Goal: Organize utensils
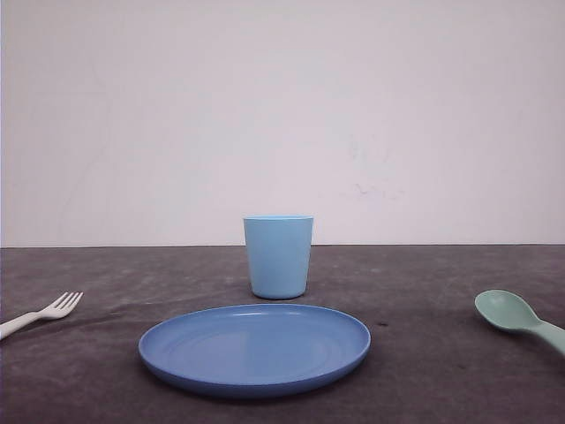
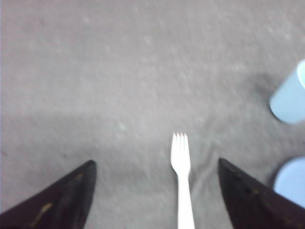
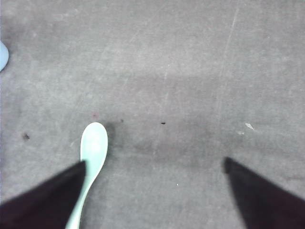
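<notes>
Place setting at an early stage, nearest items first. The blue plate (image 1: 254, 349) lies closest on the dark table (image 1: 424, 371); nothing rests on it. To the plate's left, well apart, lies the white fork (image 1: 44, 314), tines toward the cup; to the plate's right, also well apart, the mint-green spoon (image 1: 516, 315), bowl up. Just behind the plate stands the light blue cup (image 1: 278, 256), apart from its rim. The left gripper (image 2: 155, 191) hangs spread wide above the fork, which lies between its fingers nearer one side; the right gripper (image 3: 155, 183) is likewise released, the spoon close beside one finger (image 3: 52, 195). Judged so, neither utensil is grasped or placed; everything remains. Bare cloth flanks the plate, leaving free approach on both sides.
</notes>
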### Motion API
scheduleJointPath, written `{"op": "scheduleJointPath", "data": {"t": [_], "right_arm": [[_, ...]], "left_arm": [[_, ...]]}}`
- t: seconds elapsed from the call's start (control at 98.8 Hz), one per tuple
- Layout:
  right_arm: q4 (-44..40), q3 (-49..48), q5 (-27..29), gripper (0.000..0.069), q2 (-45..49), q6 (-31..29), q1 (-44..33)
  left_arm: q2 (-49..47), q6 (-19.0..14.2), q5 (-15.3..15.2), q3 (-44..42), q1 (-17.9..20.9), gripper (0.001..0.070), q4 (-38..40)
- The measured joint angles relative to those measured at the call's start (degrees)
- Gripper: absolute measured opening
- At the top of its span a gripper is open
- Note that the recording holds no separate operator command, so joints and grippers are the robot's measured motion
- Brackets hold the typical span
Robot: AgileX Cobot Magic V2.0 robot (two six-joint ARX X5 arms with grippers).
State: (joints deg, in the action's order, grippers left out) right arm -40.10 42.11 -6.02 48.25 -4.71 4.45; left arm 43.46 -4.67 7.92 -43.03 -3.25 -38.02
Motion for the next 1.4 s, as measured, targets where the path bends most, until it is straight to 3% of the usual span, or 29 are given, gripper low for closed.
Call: {"op": "scheduleJointPath", "data": {"t": [0.121, 0.415, 0.567, 0.668, 0.992, 1.174, 1.326, 1.396], "right_arm": [[0.0, 0.0, 0.0, 0.0666, 0.0, 0.0, 0.13], [0.02, 0.0, 0.0, 0.0672, 0.0, 0.0, 0.15], [0.02, 0.0, 0.0, 0.0672, 0.0, 0.0, 0.15], [0.02, 0.0, 0.0, 0.0672, 0.0, 0.0, 0.15], [0.02, 0.0, 0.0, 0.0672, 0.0, 0.0, 0.15], [0.02, 0.0, 0.0, 0.0672, 0.0, 0.0, 0.15], [0.02, 0.0, 0.0, 0.0672, 0.0, 0.0, 0.15], [0.02, 0.0, 0.0, 0.0672, 0.0, 0.0, 0.15]], "left_arm": [[3.78, -0.83, 1.05, 0.0, -2.32, 0.0515, -2.14], [17.4, -2.25, 0.96, 0.0, -9.77, 0.0513, 0.02], [24.24, -2.6, -2.38, 0.02, -12.37, 0.0477, 2.89], [27.89, -2.93, -4.57, 0.02, -13.2, 0.0441, 5.77], [38.73, -3.58, -5.51, -0.02, -13.51, 0.0418, 12.07], [39.71, -3.61, -7.91, -0.31, -13.49, 0.0248, 12.35], [39.95, -3.65, -7.98, -0.42, -13.38, 0.0068, 12.98], [39.95, -3.65, -7.93, -0.48, -13.4, 0.0038, 13.0]]}}
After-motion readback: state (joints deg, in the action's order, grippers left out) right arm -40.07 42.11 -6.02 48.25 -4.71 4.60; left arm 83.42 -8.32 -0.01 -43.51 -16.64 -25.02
